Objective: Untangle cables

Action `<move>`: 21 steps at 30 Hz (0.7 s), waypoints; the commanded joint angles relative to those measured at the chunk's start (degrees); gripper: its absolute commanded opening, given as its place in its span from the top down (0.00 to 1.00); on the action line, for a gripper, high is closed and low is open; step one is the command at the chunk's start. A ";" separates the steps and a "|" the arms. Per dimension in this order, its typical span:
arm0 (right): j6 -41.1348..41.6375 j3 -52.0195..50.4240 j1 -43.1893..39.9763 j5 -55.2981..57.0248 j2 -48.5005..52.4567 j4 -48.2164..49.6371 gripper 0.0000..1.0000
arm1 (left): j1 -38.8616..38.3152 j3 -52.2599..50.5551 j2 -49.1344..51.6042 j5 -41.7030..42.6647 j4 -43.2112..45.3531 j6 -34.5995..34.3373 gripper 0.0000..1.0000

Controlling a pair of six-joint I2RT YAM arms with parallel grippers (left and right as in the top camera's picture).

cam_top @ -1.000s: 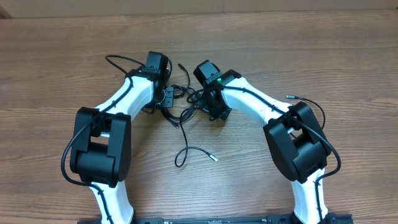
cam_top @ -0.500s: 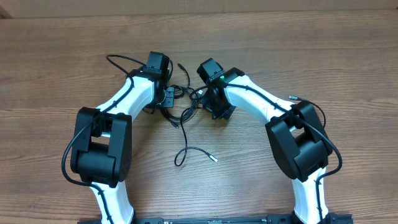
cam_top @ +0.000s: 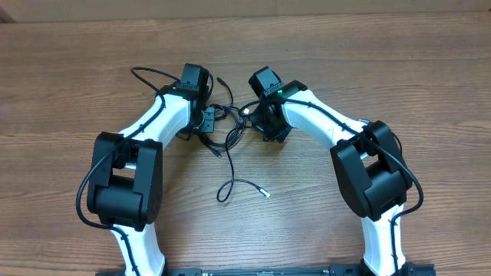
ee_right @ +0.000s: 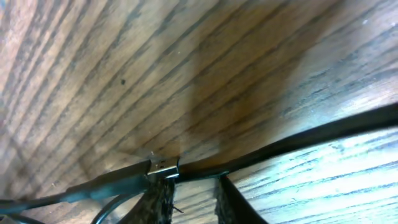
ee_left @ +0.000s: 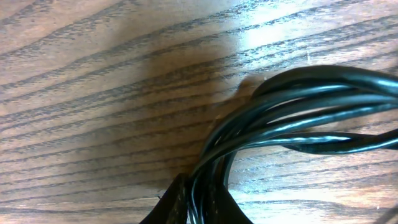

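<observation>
The cables (cam_top: 227, 132) are thin black cords tangled in the middle of the table between my two grippers. One strand trails toward me and ends in a silvery plug (cam_top: 265, 194). My left gripper (cam_top: 207, 120) is shut on a bundle of cables (ee_left: 292, 102), which passes between its fingers (ee_left: 173, 204). My right gripper (cam_top: 254, 117) sits at the right side of the tangle. In the right wrist view its jaws (ee_right: 193, 185) stand slightly open with bare wood between them. A thin cable (ee_right: 298, 142) and a silvery plug (ee_right: 163, 167) lie just past the fingertips.
The wooden table (cam_top: 368, 61) stretches around the tangle. A cable end with a small plug (cam_top: 222, 79) lies beyond the grippers. A black loop (cam_top: 146, 73) arcs to the far left of the left arm. Both arm bases stand at the near edge.
The right gripper has shifted a little away from me, and its jaws have parted slightly. The trailing strand has shifted a little. The left gripper keeps its hold.
</observation>
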 commanded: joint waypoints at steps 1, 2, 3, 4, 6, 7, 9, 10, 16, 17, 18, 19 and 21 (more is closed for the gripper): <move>4.20 0.28 -0.35 0.04 1.46 1.42 0.74 | 0.35 -2.75 3.91 -2.45 -0.39 -0.96 0.88; 4.20 0.28 -0.35 -0.33 1.46 1.75 0.73 | 0.35 -2.75 3.91 -2.45 -0.39 -0.96 0.88; 4.17 0.28 -0.35 -0.87 1.46 1.84 0.72 | 0.35 -2.75 3.91 -2.45 -0.39 -0.96 0.89; 4.17 0.28 -0.37 -2.05 1.46 1.84 0.72 | 0.35 -2.75 3.91 -2.45 -0.39 -0.96 0.88; 4.13 0.28 -0.76 -3.15 1.44 1.81 0.72 | 0.35 -2.75 3.91 -2.45 -0.35 -0.96 0.88; 4.15 0.28 -0.96 -3.23 1.46 1.81 0.72 | 0.35 -2.75 3.91 -2.45 -0.26 -0.98 0.88; 4.11 0.28 -1.33 -3.82 1.44 1.84 0.72 | 0.35 -2.75 3.91 -2.45 -0.22 -0.96 0.88; 4.09 0.28 -1.46 -3.80 1.44 1.81 0.72 | 0.35 -2.75 3.91 -2.45 -0.22 -0.96 0.88; 3.52 0.28 -1.95 5.35 1.46 1.62 0.72 | 0.35 -2.75 3.91 -2.43 -0.20 -0.98 0.88; 3.58 0.28 -1.95 5.92 1.46 1.66 0.73 | 0.35 -2.75 3.91 -2.43 -0.20 -0.96 0.88; 3.76 0.28 -1.95 6.25 1.49 1.64 0.73 | 0.35 -2.75 3.91 -2.45 -0.20 -0.96 0.88; 3.74 0.28 -1.81 6.36 1.51 1.64 0.73 | 0.35 -2.75 3.91 -2.45 -0.20 -0.96 0.88; 3.69 0.28 -1.62 6.38 1.57 1.36 0.73 | 0.35 -2.75 3.91 -2.45 -0.22 -0.96 0.88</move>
